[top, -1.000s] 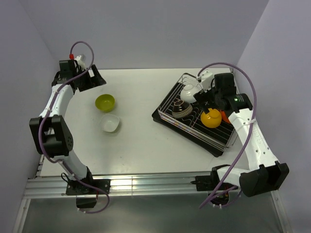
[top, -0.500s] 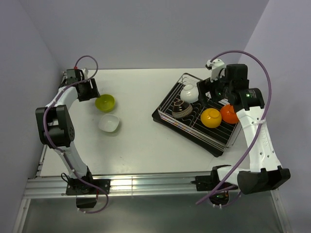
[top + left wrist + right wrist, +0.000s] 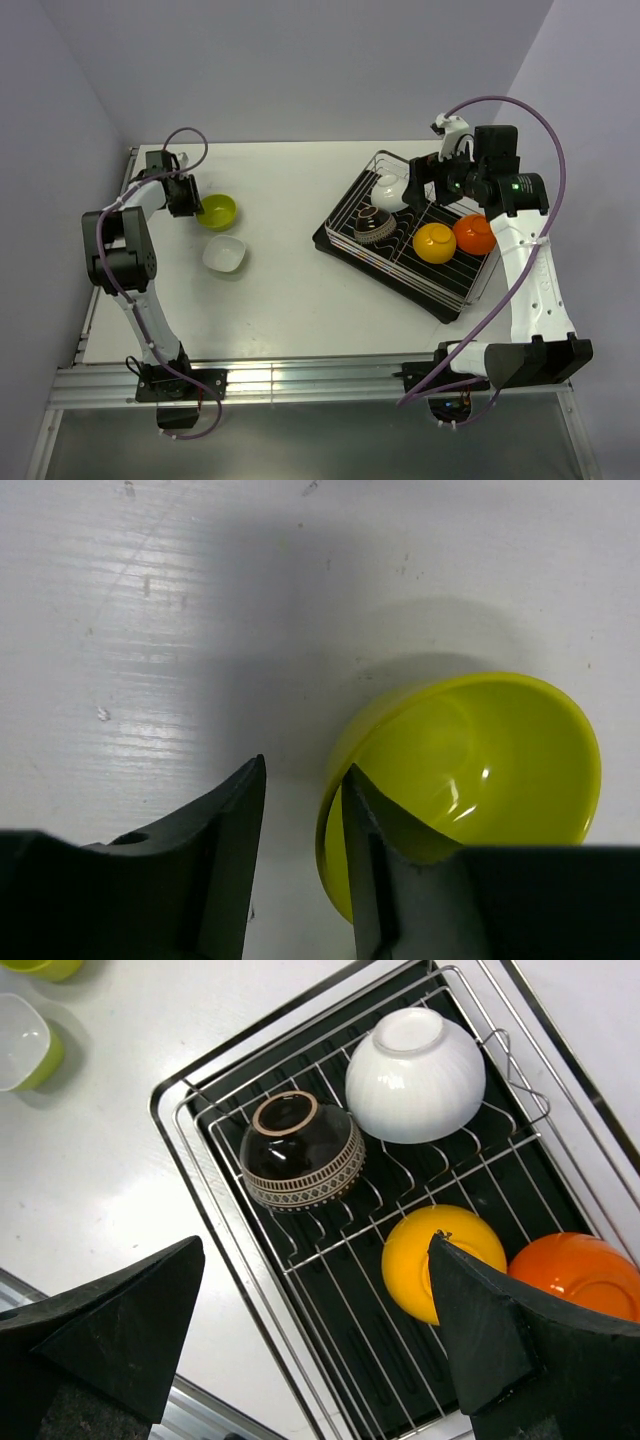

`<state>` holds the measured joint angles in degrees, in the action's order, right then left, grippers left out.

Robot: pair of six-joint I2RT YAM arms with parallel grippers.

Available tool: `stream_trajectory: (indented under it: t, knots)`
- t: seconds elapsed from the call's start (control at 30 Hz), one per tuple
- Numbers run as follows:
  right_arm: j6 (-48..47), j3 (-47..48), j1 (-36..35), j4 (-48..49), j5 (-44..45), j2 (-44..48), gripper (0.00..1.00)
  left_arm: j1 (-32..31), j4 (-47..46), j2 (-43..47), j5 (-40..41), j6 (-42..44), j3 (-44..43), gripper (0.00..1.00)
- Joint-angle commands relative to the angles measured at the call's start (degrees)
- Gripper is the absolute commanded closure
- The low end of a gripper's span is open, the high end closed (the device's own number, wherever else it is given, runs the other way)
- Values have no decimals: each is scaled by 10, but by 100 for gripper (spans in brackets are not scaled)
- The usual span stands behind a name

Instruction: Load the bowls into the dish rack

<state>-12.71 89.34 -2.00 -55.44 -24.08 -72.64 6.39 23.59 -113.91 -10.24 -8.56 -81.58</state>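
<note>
The lime green bowl stands upright on the table at the left. My left gripper straddles its near rim. In the left wrist view one finger lies inside the lime bowl, and the other stands outside with a gap to the wall, so the left gripper is still closing. A white bowl sits just in front. The dish rack holds a white bowl, a dark ribbed bowl, a yellow bowl and an orange bowl, all upside down. My right gripper hangs wide open and empty above the rack.
The rack lies at an angle at the right of the table, close to the right wall. Its near half holds bare wires and black tray. Walls close in the back and both sides.
My left gripper has come down onto the lime bowl's rim and its jaws have narrowed. My right gripper has lifted back from the rack, leaving the orange bowl in it.
</note>
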Motion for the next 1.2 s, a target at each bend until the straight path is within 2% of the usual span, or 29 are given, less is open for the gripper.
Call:
stream_trajectory:
  t: [0.0,0.1,0.33,0.4,0.53,0.67,0.7,0.77,0.93,1.17]
  knots:
    - [19,9,6,1,-24,-4,0,-1,-9,-4,-30,-1,-1,65]
    - [41,-1,8,15,-40,-7,0,-2,-14,1,-57,-8,-6,79]
    - [108,-14,9,53,-106,-22,0,-2,-6,24,-132,-54,-67,93]
    - [120,-17,11,71,-123,-18,0,-2,-8,38,-154,-73,-77,100]
    - [168,-26,15,104,-156,-10,0,-2,-35,72,-202,-116,-79,100]
    - [241,-54,16,156,-241,-4,0,-19,-128,147,-236,-167,-31,100]
    - [258,-64,16,194,-277,4,0,-34,-141,174,-243,-186,-18,100]
    - [285,-80,16,220,-297,9,0,-58,-159,193,-244,-202,-17,100]
    - [314,-67,16,229,-355,0,0,-140,-133,214,-254,-227,-67,100]
    - [368,-54,6,277,-378,-3,0,-257,-156,214,-245,-262,-93,100]
